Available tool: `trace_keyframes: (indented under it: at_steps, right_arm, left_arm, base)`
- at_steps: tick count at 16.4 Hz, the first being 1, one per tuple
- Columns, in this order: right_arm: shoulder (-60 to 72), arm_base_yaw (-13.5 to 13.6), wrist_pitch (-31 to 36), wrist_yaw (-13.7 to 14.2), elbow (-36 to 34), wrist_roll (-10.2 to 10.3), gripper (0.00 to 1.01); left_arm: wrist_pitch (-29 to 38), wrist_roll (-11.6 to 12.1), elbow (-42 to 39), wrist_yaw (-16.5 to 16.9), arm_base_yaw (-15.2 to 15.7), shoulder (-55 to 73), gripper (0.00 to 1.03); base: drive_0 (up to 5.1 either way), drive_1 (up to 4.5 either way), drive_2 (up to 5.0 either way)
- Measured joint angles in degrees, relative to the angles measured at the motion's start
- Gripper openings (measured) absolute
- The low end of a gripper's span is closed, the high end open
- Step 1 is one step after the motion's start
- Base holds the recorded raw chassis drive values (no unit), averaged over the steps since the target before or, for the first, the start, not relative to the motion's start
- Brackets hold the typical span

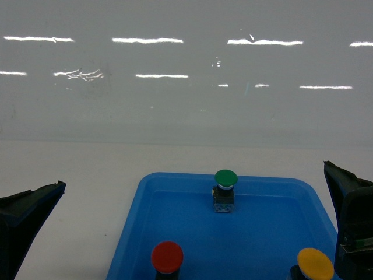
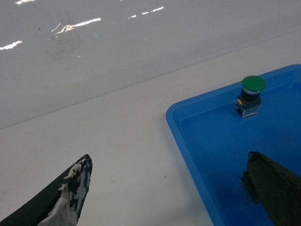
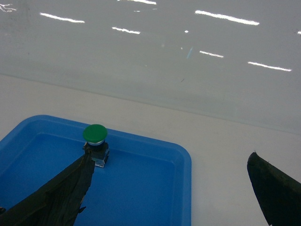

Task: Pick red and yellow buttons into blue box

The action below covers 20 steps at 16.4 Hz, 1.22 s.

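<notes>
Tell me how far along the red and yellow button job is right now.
It looks essentially done: the red button and yellow button both sit inside the blue box, alongside a green button. Nothing is in hand: the left gripper and right gripper are open and empty. Nothing appears left to pick.

Three push buttons inside a blue box [image 1: 131,233] on a white table [image 1: 87,175].
Green button [image 1: 225,189] upright near the far wall; red button [image 1: 167,258] and yellow button [image 1: 315,264] at the near edge, well apart.
</notes>
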Motion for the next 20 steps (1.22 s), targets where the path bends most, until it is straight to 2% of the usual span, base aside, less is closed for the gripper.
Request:
trace_keyframes:
  at_steps: [1, 3, 5, 7, 9, 10, 15, 20]
  right_arm:
    - [0.26, -0.55, 0.94, -0.26, -0.24, 0.02, 0.98]
    - [2.25, -4.57, 1.86, -3.34, -1.44, 0.85, 0.98]
    - [3.72, -9.31, 1.33, -8.17, -1.90, 1.70, 0.98]
    - [6.49, -11.37, 1.03, -12.48, -0.42, 1.70, 0.98]
    - [11.39, -11.21, -0.79, -16.70, 2.80, 1.66, 0.98]
    - [13.53, -10.71, -1.44, -17.51, 4.44, 1.40, 0.98]
    - [23.58, -9.66, -4.26, -19.74, 12.68, -1.20, 0.98]
    - [34.32, -8.48, -3.82, -21.53, 14.60, -1.70, 0.98]
  left_arm:
    - [0.00, 0.00, 0.00, 0.00, 0.00, 0.00, 0.98]
    - [0.00, 0.00, 0.00, -0.02, 0.00, 0.00, 0.98]
    - [0.00, 0.00, 0.00, -0.02, 0.00, 0.00, 0.98]
    - [0.00, 0.00, 0.00, 0.00, 0.00, 0.00, 0.98]
    - [-0.02, 0.00, 0.00, -0.02, 0.00, 0.00, 0.98]
    - [0.00, 0.00, 0.00, -0.02, 0.00, 0.00, 0.98]
    - [0.00, 0.00, 0.00, -0.02, 0.00, 0.00, 0.98]
    - [0.00, 0.00, 0.00, -0.02, 0.00, 0.00, 0.98]
  base:
    - [0.0, 0.00, 0.0]
    - [0.0, 0.00, 0.0]
    - [0.0, 0.00, 0.0]
    - [0.0, 0.00, 0.0]
    - [0.0, 0.00, 0.0]
    - [0.0, 0.00, 0.0]
    - [0.0, 0.00, 0.0]
    - [0.0, 0.00, 0.0]
